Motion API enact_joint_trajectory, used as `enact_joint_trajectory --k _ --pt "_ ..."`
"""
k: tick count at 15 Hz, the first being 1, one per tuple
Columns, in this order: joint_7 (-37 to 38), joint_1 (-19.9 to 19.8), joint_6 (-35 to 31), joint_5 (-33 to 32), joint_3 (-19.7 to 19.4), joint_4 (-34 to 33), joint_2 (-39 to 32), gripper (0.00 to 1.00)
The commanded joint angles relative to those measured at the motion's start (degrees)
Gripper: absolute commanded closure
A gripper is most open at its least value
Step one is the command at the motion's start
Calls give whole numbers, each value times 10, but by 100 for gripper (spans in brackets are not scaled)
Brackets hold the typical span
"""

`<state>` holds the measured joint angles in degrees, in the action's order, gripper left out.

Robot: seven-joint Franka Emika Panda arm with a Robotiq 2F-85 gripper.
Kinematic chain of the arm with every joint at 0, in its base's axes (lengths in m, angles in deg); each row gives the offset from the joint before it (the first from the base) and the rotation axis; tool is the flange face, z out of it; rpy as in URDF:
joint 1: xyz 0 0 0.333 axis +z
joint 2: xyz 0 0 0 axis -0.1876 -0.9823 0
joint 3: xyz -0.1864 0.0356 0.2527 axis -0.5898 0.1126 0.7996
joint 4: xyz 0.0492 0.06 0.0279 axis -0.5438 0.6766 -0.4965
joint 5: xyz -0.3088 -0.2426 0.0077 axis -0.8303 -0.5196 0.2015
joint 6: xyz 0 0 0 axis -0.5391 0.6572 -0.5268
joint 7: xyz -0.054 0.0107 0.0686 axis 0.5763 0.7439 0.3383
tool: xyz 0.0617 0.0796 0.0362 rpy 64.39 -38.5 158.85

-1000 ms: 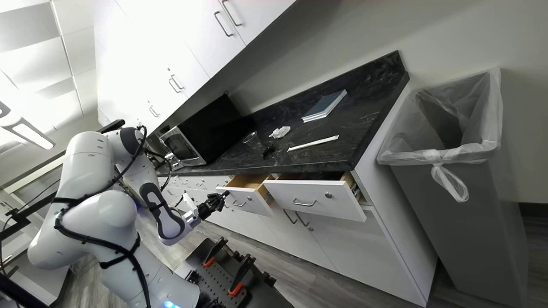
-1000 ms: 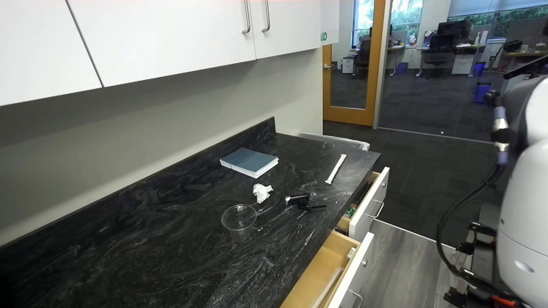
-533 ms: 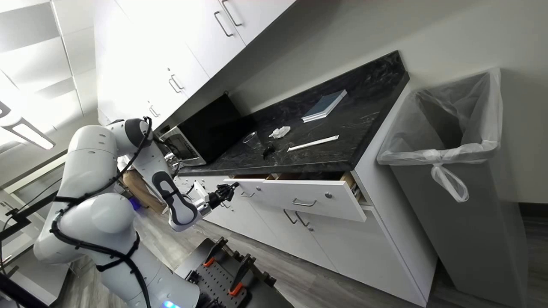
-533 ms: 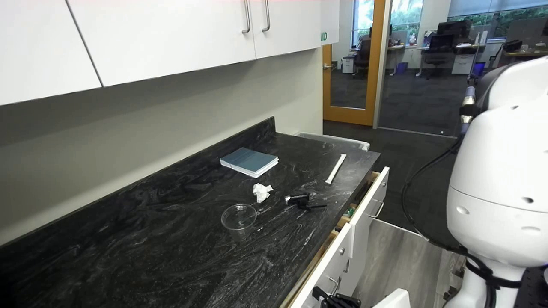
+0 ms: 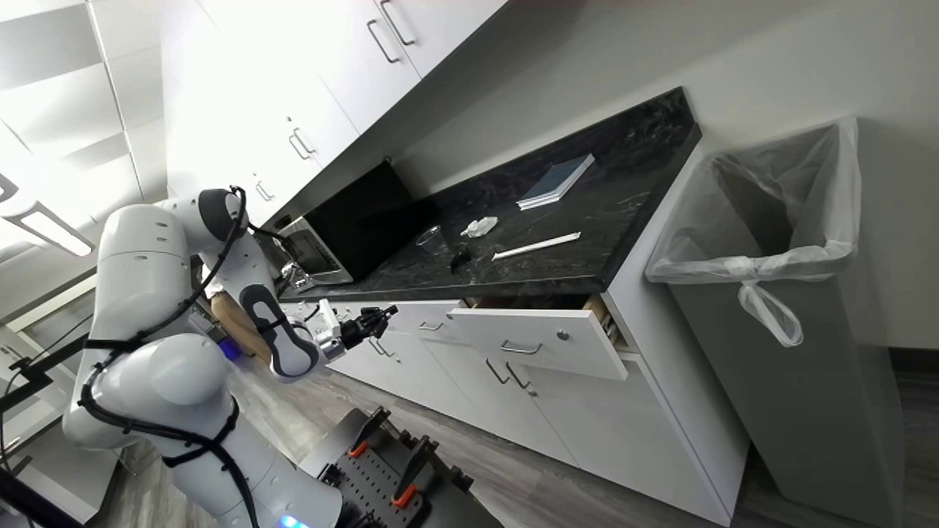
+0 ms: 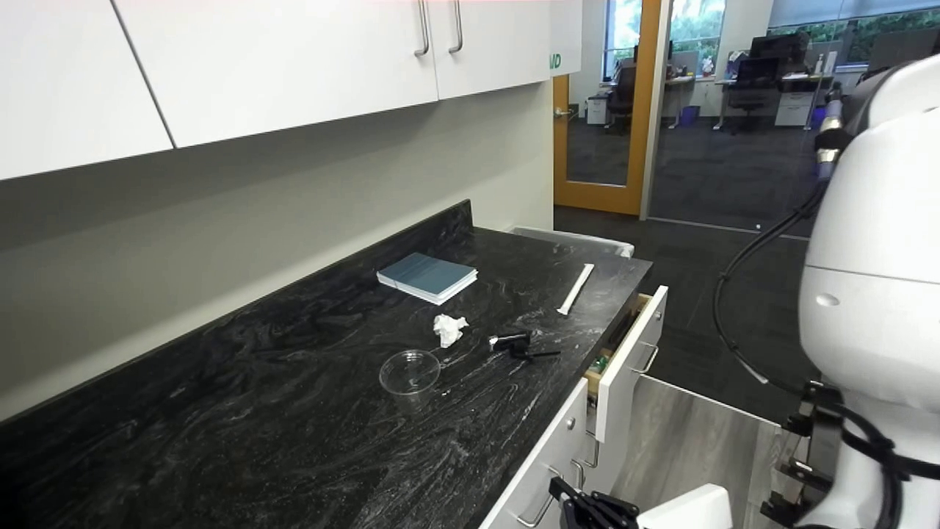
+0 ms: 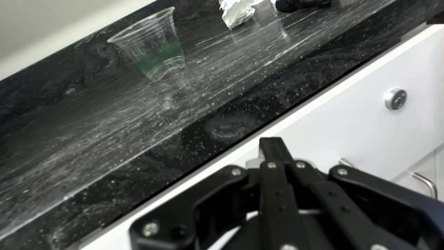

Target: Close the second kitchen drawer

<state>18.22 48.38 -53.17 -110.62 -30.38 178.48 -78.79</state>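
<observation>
Drawer [image 5: 433, 314], narrow, flat white front: sits beneath black marbled surface [image 5: 616, 183], apparently flush; closing judged done, withdrawal left. Claw [image 5: 395, 310], black, jointed: clenched, empty, nine o'clock from drawer in an exterior view.

a long black marbled tabletop [image 6: 257, 441] runs along a plain pale wall [image 6: 330, 191], in both exterior views. white upper cabinets [image 6: 294, 66] with slim metal handles [image 6: 458, 29] hang over it. in an exterior view, an orange wood-framed glass door [image 6: 598, 136] stands beside a glass partition [image 6: 723, 169]; through the glass are desks [image 6: 797, 78], a dark chair [image 6: 626, 84] and windows [image 6: 620, 37] bright with daylight and greenery [image 6: 698, 33]. dark carpet [image 6: 690, 294] meets grey wood-look flooring [image 6: 675, 433]. in an exterior view, tilted steeply, pale ceiling panels [image 5: 55, 117] and a lit fixture [image 5: 57, 231] show at the upper left; white lower cabinets [image 5: 623, 425] stand under the tabletop.
</observation>
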Motion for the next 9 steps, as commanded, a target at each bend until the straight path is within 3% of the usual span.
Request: enact_joint_trajectory --k 1,5,9 --pt "-11 -11 -5 86 55 106 121 100" --pt "-10 -23 -29 179 98 195 236 100" --pt "-17 -28 -47 213 124 239 308 100"
